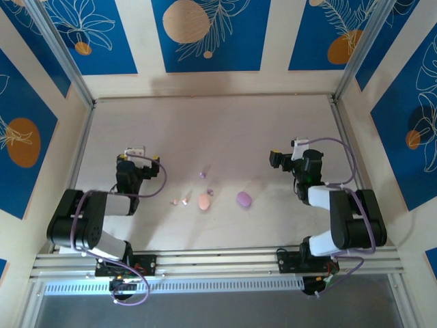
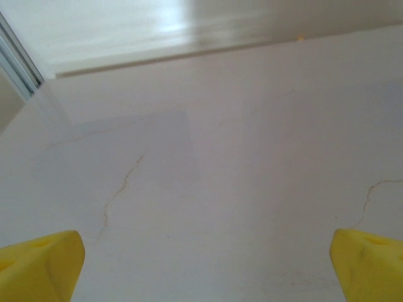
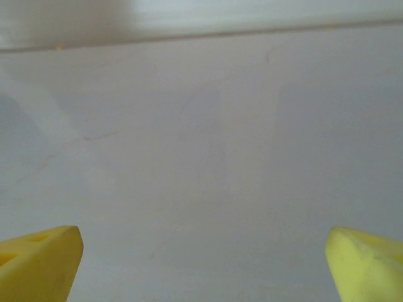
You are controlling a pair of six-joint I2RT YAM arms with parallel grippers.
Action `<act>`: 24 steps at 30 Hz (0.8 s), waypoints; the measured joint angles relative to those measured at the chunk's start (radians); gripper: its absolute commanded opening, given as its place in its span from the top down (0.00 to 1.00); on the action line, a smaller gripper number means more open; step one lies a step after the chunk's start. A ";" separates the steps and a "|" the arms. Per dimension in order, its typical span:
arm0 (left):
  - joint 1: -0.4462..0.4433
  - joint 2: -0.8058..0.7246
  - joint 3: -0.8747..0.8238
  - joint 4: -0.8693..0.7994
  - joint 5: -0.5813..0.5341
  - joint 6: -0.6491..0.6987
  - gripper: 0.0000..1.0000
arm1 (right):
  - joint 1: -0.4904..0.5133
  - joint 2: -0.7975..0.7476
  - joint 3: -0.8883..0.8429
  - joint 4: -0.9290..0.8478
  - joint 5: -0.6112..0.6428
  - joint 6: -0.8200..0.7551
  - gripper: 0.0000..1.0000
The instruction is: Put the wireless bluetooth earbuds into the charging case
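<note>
1. Looking from above, we see four tiny buds lying loose on the counter [image 1: 225, 130], in the middle between the two arms.
2. The far purple bud [image 1: 203, 175] lies a bit away from the arms. The near purple bud [image 1: 209, 191] is just beside the orange case [image 1: 204, 201]. The pale buds [image 1: 185, 201] sit together to the left of that case. The purple case [image 1: 244, 199] lies to its right.
3. None of the buds are in a case yet, so the job looks like it is only starting.
4. The left claw [image 2: 206, 251] is spread wide with nothing in it. The right claw [image 3: 204, 245] is spread wide too, with nothing in it. Bare counter lies under both.
5. We think the first step is to bring one claw over one bud. The left claw is nearer the pale buds.
6. The buds are very small, so we should come straight down and close slowly, or a bud may flick away.
7. We cannot tell if the cases are open. We should check that first.
</note>
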 measured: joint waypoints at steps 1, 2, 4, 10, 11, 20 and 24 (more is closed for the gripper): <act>-0.002 -0.042 -0.017 -0.003 -0.004 0.000 0.00 | 0.007 -0.045 -0.003 -0.020 0.009 -0.001 0.01; -0.005 -0.087 -0.029 -0.016 -0.011 0.000 0.00 | 0.014 -0.091 -0.004 -0.044 0.016 -0.001 0.01; -0.009 -0.183 -0.030 -0.070 -0.019 -0.001 0.00 | 0.025 -0.196 -0.003 -0.110 0.027 0.005 0.01; -0.019 -0.489 0.070 -0.364 -0.023 -0.063 0.00 | 0.048 -0.473 0.125 -0.406 0.021 0.112 0.01; -0.021 -0.543 0.091 -0.415 -0.016 -0.093 0.00 | 0.053 -0.514 0.154 -0.454 0.017 0.133 0.01; -0.025 -0.811 0.251 -0.886 0.180 -0.468 0.00 | 0.061 -0.764 0.350 -0.953 -0.077 0.311 0.01; -0.025 -0.848 0.309 -1.117 0.272 -0.555 0.00 | 0.004 -0.742 0.394 -1.109 -0.154 0.373 0.01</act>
